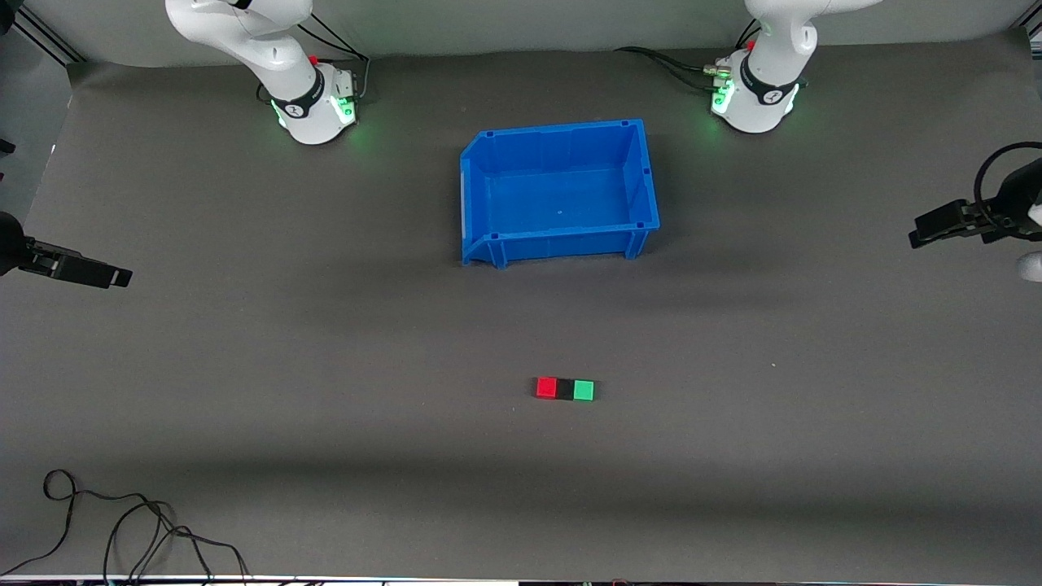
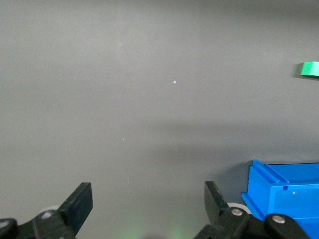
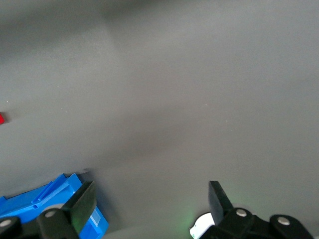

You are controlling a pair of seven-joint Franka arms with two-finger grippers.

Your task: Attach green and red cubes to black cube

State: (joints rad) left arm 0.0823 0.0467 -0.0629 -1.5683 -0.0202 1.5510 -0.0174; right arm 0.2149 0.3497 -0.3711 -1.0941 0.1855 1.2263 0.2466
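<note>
The red cube (image 1: 546, 387), black cube (image 1: 565, 389) and green cube (image 1: 583, 391) lie in a row touching each other on the grey table, nearer the front camera than the blue bin. The black cube is in the middle. The green cube shows at the edge of the left wrist view (image 2: 310, 68), and a sliver of the red cube shows in the right wrist view (image 3: 1, 118). My left gripper (image 1: 924, 234) is open and empty at the left arm's end of the table. My right gripper (image 1: 114, 277) is open and empty at the right arm's end.
An empty blue bin (image 1: 558, 192) stands mid-table near the arm bases; its corner shows in both wrist views (image 2: 286, 199) (image 3: 45, 204). Loose black cables (image 1: 122, 529) lie at the table's front edge, toward the right arm's end.
</note>
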